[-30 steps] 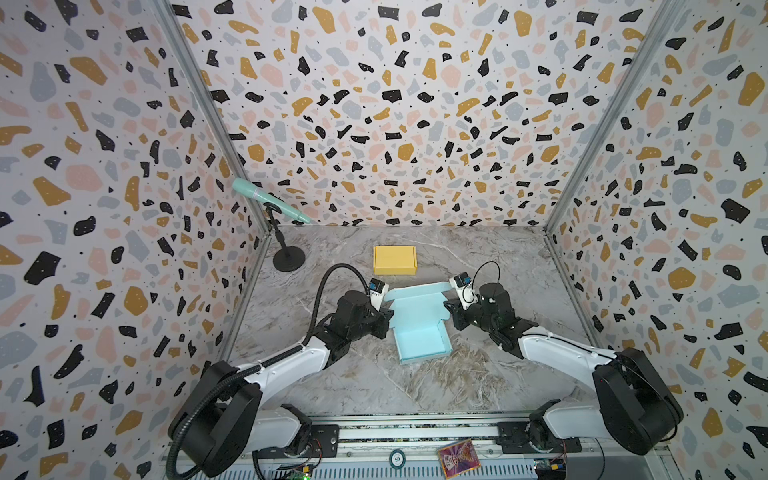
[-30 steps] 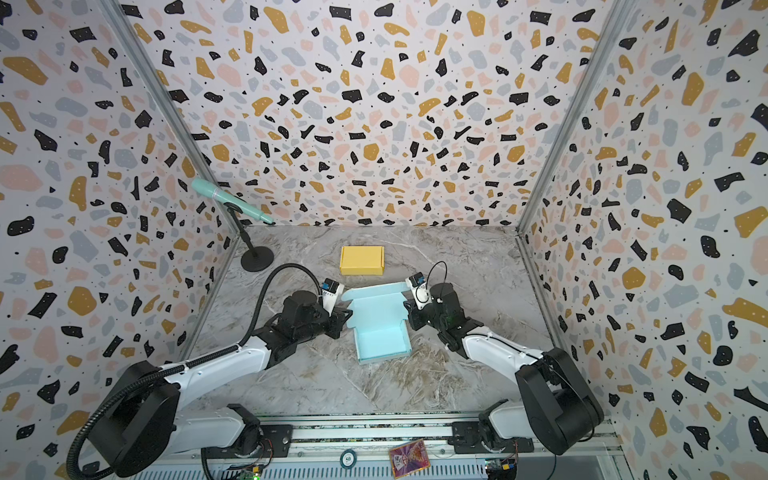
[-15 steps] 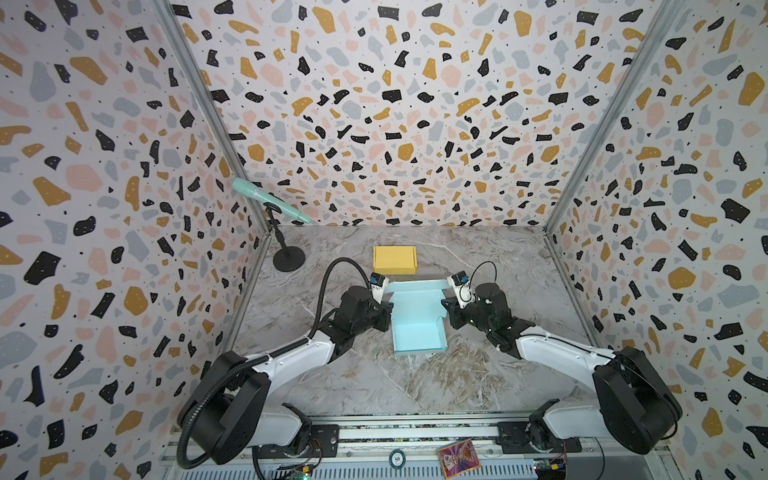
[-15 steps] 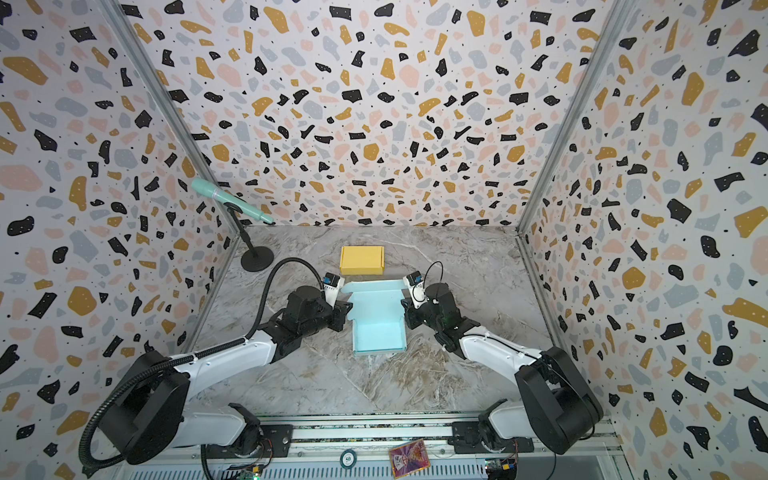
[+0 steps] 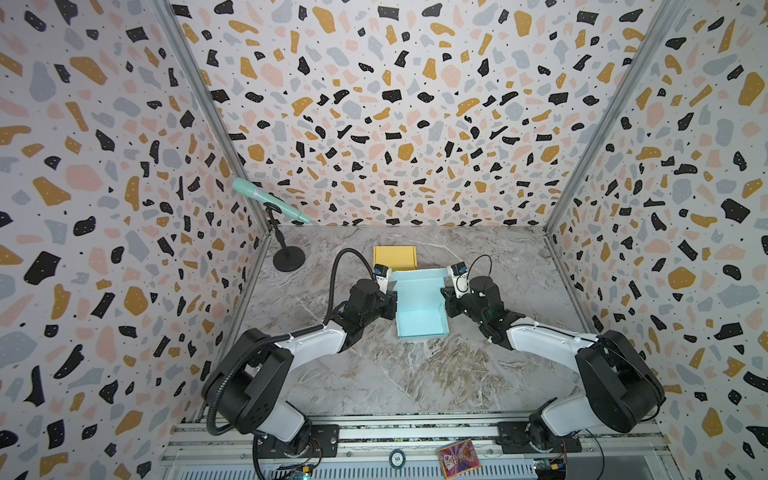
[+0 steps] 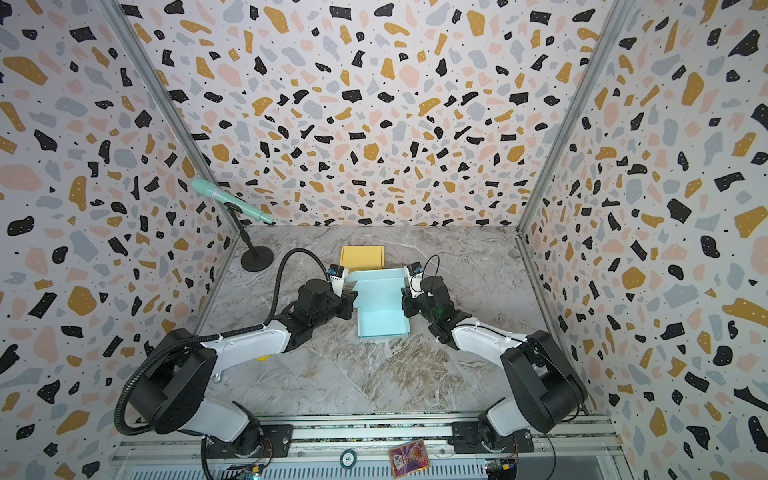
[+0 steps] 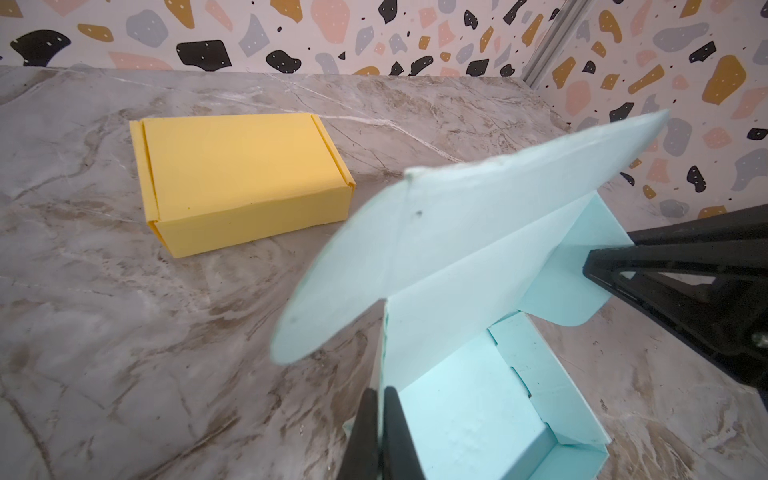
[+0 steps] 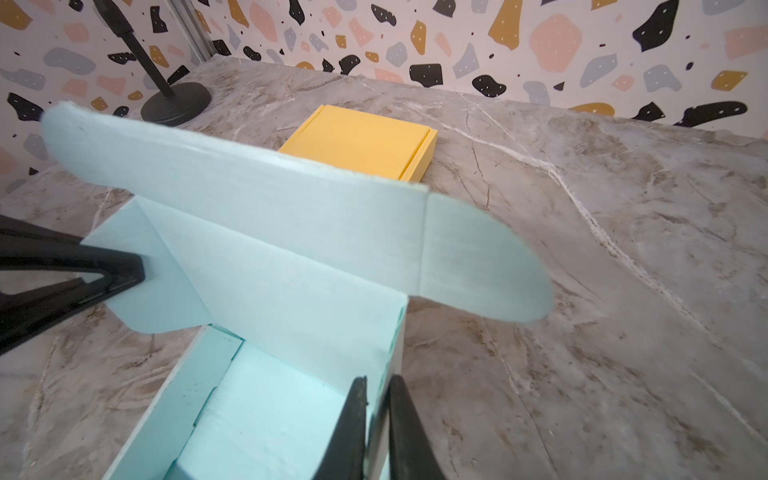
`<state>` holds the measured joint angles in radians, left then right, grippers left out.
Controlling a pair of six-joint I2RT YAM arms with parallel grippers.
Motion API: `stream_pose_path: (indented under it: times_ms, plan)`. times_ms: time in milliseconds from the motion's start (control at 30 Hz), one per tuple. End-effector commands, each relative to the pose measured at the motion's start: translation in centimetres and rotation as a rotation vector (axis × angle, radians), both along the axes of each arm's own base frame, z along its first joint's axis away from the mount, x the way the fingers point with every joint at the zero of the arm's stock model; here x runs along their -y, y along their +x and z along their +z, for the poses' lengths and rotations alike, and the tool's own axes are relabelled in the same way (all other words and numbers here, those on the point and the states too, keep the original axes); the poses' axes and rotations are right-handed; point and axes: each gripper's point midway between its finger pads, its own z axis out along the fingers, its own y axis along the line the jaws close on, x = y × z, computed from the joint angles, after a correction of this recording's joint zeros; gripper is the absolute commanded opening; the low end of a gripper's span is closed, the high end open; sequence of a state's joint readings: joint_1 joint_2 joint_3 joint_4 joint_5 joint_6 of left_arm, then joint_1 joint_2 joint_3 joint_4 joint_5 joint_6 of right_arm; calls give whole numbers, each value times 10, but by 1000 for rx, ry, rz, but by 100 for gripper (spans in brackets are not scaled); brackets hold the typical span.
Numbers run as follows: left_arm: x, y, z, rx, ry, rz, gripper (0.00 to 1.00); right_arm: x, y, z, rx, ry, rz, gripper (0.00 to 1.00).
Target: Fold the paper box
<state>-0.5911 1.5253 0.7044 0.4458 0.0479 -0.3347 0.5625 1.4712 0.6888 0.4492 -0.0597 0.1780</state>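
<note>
Pale-blue paper box (image 5: 422, 309) now lies squarer and nearer the yellow box (image 5: 395, 257) than a second ago; left gripper (image 7: 379, 391) and right gripper (image 8: 379, 380) each pinch a side flap of the lid.

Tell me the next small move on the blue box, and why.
Probably keep both pincers closed and bring the lid down: the blue box has its side walls up, the left pincer and right one each pinching a lid side flap, while the lid stands upright, unclosed.

pale-blue open paper box (image 5: 422, 316) sat on tabletop (image 5: 374, 374) between left tool (image 5: 392, 301) and right tool (image 5: 446, 299) | yellow closed cardboard box (image 5: 395, 257) lay just behind | black microphone stand (image 5: 289, 258) stood back-left
</note>
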Motion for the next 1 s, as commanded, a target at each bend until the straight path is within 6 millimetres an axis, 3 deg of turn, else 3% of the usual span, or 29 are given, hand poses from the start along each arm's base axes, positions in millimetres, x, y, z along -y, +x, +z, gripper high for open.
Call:
stream_pose_path:
  times_ms: [0, 433, 800, 967]
  plan:
    - [27, 9, 51, 150, -136, -56, 0, -25, -11, 18, 49, 75, 118, 15]
    - [25, -12, 36, 184, -139, -29, 0, -28, -38, -6, 48, 22, 157, 17]
    - [28, -40, 22, 184, -156, 12, 0, -42, -57, -6, 68, 11, 186, 17]
    - [18, -48, 9, 176, -157, 75, 0, -44, -70, -11, 66, 1, 190, 17]
